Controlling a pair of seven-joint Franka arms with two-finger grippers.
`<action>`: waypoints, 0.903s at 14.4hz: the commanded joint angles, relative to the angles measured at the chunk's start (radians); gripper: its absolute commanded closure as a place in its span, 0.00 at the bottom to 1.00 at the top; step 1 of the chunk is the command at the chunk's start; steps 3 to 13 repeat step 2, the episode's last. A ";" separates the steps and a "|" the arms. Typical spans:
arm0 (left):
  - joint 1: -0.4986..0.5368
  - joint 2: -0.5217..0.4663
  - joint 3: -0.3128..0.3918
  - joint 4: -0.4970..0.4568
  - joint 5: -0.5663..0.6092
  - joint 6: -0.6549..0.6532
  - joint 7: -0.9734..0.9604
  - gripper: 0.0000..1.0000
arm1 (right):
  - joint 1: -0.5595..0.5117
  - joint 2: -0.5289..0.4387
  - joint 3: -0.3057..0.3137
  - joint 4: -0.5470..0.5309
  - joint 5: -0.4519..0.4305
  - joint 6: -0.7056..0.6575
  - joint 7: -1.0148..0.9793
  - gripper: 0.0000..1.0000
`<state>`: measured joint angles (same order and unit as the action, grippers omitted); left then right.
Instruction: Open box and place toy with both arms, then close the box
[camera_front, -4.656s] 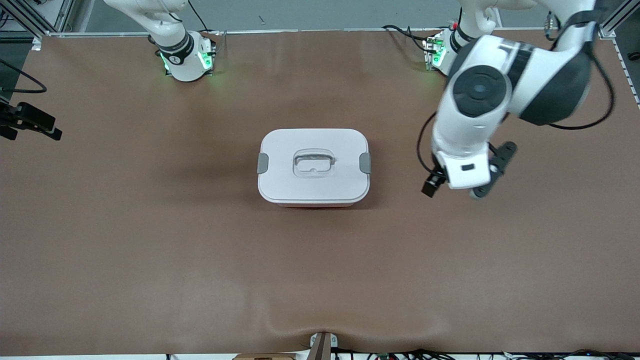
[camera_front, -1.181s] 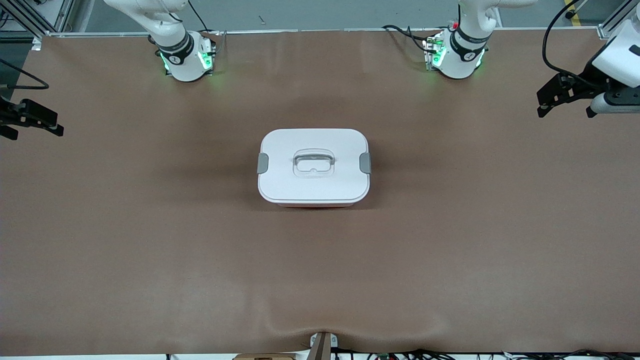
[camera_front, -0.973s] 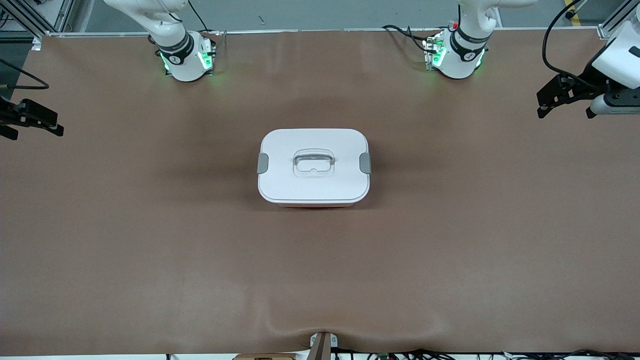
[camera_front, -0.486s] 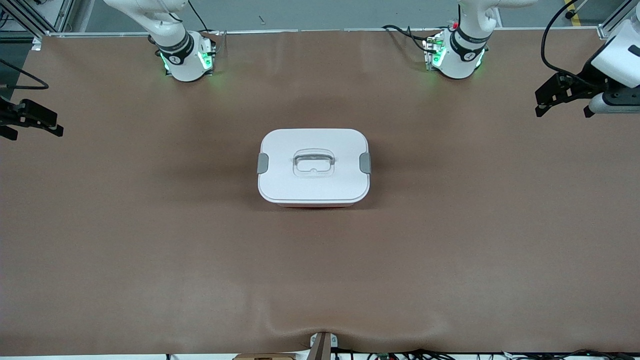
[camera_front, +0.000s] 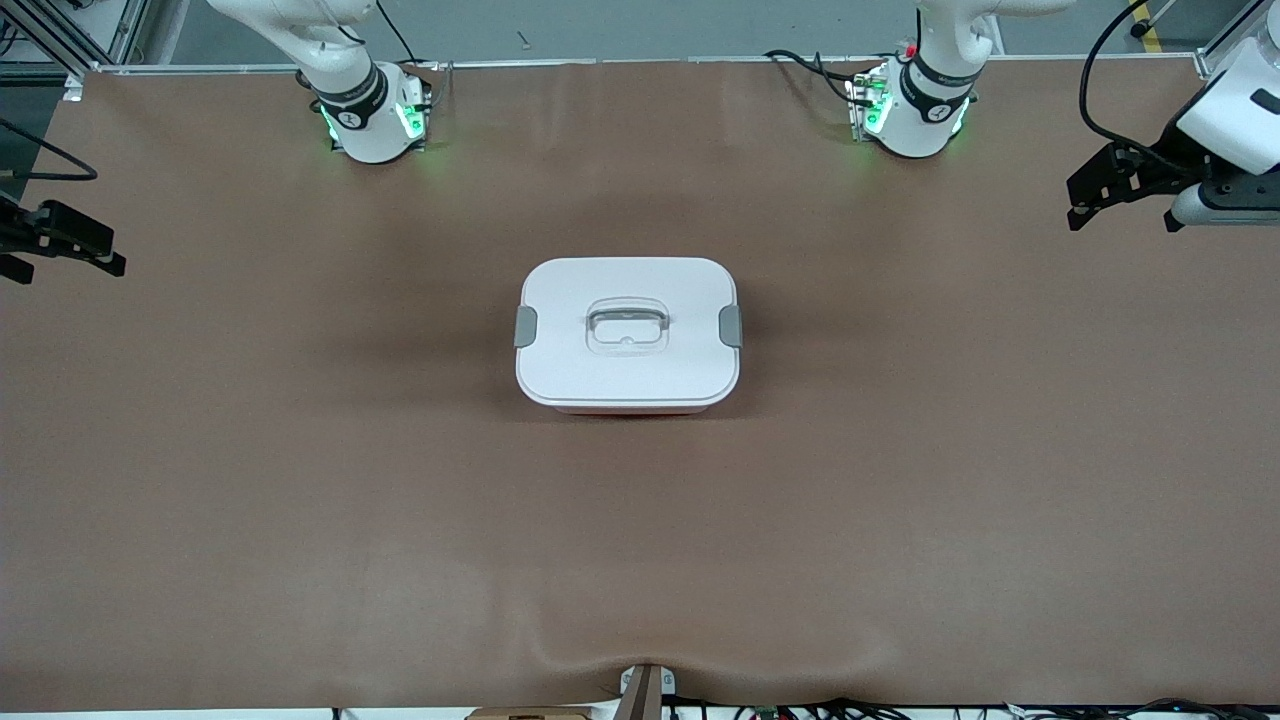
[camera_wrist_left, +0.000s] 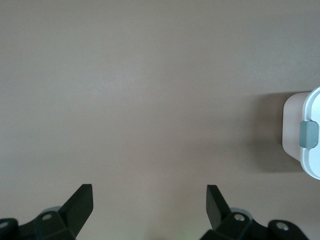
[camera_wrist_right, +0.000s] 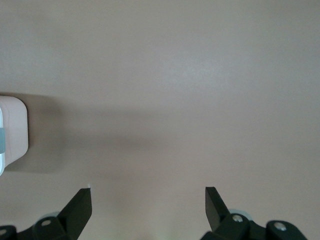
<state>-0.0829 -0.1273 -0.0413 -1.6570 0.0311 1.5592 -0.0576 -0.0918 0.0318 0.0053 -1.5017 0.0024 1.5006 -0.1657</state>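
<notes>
The box (camera_front: 628, 335) stood lidded mid-table (camera_front: 300, 500). The left gripper (camera_front: 1120, 190) and right gripper (camera_front: 60, 245), fingers spread, hovered well apart from it.

Right gripper (camera_wrist_right: 148, 200) is seen hanging over bare brown table (camera_wrist_right: 190, 100), its two black fingertips (camera_wrist_right: 82, 202) spread wide apart with nothing between them. A corner of the pale pink box (camera_wrist_right: 12, 130) with its white lid edge is seen at 9 o'clock, its shadow cast on the table beside it.
</notes>
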 joint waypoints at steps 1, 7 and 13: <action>0.003 0.006 -0.003 0.019 -0.014 -0.021 0.016 0.00 | 0.012 0.003 -0.001 0.014 -0.013 -0.002 -0.003 0.00; 0.002 0.008 -0.003 0.019 -0.014 -0.021 0.016 0.00 | 0.027 0.003 0.001 0.015 -0.021 -0.003 0.000 0.00; 0.002 0.008 -0.003 0.019 -0.014 -0.021 0.016 0.00 | 0.027 0.003 0.001 0.015 -0.021 -0.003 0.000 0.00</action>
